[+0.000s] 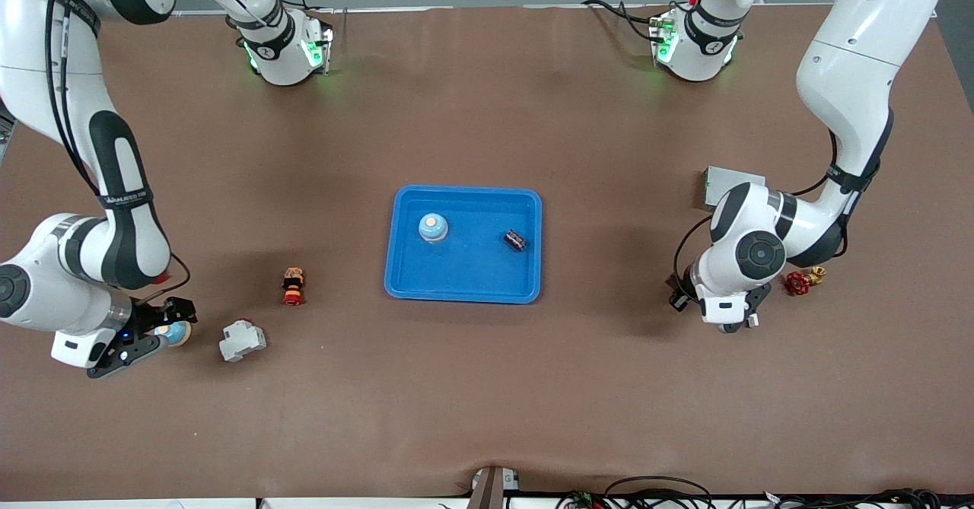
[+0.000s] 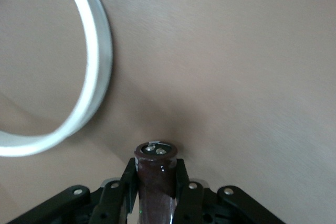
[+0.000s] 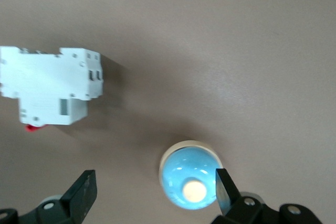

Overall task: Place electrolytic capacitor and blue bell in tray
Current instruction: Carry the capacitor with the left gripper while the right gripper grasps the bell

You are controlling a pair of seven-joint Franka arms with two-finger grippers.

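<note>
the left tool is clamped on an electrolytic capacitor low over the tabletop. the right tool stands spread above a blue bell. the tray already holds another bell and capacitor.

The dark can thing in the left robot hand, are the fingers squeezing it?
Touching. In the left wrist view both fingers of the left gripper press against the sides of the dark capacitor, with no gap showing.

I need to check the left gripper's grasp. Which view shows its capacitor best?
The left wrist view: the capacitor sits clamped between the left gripper fingers. The front view hides it under the arm; the right wrist view misses it.
</note>
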